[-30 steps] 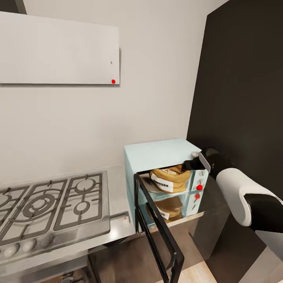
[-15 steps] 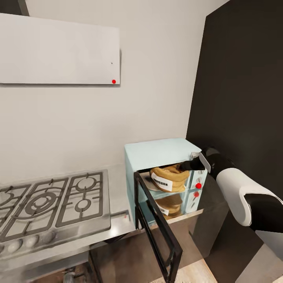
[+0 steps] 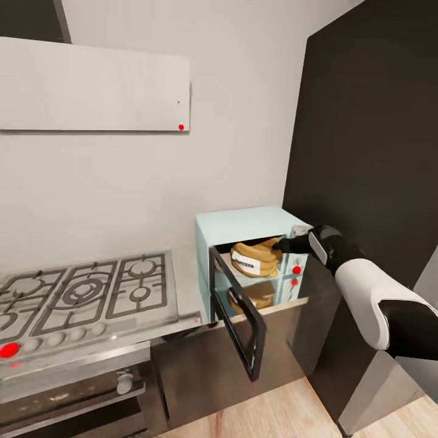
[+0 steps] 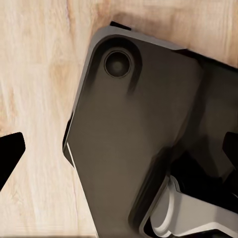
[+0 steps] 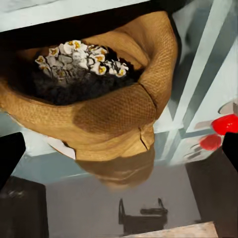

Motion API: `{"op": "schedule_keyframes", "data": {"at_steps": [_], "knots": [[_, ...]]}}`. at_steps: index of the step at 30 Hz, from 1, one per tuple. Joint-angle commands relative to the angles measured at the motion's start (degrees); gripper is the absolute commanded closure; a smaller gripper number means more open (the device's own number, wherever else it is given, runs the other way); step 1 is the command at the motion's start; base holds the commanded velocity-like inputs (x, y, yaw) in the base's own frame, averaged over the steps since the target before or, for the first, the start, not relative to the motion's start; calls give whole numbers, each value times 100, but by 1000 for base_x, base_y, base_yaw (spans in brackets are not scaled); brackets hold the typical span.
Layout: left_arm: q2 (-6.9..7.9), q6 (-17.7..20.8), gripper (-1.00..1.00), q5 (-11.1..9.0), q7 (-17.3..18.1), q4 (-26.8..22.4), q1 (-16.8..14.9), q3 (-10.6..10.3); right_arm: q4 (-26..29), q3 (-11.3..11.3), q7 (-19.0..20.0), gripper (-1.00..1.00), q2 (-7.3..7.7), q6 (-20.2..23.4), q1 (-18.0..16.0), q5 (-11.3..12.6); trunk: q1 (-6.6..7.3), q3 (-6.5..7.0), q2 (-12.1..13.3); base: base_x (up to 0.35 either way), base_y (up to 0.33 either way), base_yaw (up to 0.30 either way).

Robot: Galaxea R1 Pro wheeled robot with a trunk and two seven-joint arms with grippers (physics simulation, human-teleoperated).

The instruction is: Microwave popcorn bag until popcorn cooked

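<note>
The gas hob (image 3: pixel 79 298) lies at the left of the tabletop (image 3: pixel 185 286). To its right stands the microwave (image 3: pixel 243 228), its dark door (image 3: pixel 237 319) swung open toward the near side. The popcorn bag (image 3: pixel 255 258) sits inside the cavity, white puffed popcorn (image 5: pixel 79 59) showing in its mouth. The right gripper (image 3: pixel 286 245) reaches in at the bag's right rim; whether its fingers are clenched or released cannot be told.
</note>
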State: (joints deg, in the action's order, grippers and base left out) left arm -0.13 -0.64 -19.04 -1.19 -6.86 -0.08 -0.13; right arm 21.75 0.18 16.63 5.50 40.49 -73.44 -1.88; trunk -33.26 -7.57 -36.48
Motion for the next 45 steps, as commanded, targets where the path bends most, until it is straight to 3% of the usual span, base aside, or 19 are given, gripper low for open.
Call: {"op": "schedule_keyframes", "data": {"at_steps": [1, 3, 5, 16, 19, 22, 26, 29, 37, 45], "knots": [[2, -7, -100, -29, -13, -5, -1, -4, 9, 4, 31, -100, 15, -102, -3, 153, 1, -10, -8, -211, 0, 0], [2, -7, -100, -29, -13, -5, -1, -4, -18, 6, 27, -100, 41, -201, -3, 378, 1, -10, -8, -178, 0, 0], [2, -7, -100, -24, -13, -4, -1, -4, -66, 4, -4, -100, 63, -239, -3, 452, 1, -10, -8, -118, 0, 0], [4, -7, -100, -40, -13, -3, -1, -11, -294, 40, -6, -100, 92, -724, 413, 395, 1, -10, -8, -11, 0, 0], [4, -7, -100, -48, -13, -2, -1, -5, -344, 56, 40, -100, 251, -1520, 745, 238, 1, -10, -8, 0, 0, 0], [4, -7, -100, -55, -13, -6, -1, -4, -358, 60, 248, -100, 240, -2391, 970, 196, 1, -10, -8, 0, 0, 0], [4, -7, -100, -55, -13, -7, -1, -4, -363, 61, 1016, -100, 241, -3419, 1347, 193, 1, -10, -8, 0, 0, 0], [4, -7, -100, -56, -13, -8, -1, -4, -365, 58, 1122, -100, 210, -3766, 1484, 236, 1, -10, -8, 0, 0, 0], [4, -7, -100, -56, -13, -12, -1, -4, -460, 28, 1134, -100, 193, -4294, 1683, 293, 1, -10, -8, 0, 0, 0], [21, -7, -100, -64, -13, 0, -1, -4, -473, 25, 1132, -100, 189, -4357, 1684, 293, 1, -10, -8, 141, 0, 0]]}}
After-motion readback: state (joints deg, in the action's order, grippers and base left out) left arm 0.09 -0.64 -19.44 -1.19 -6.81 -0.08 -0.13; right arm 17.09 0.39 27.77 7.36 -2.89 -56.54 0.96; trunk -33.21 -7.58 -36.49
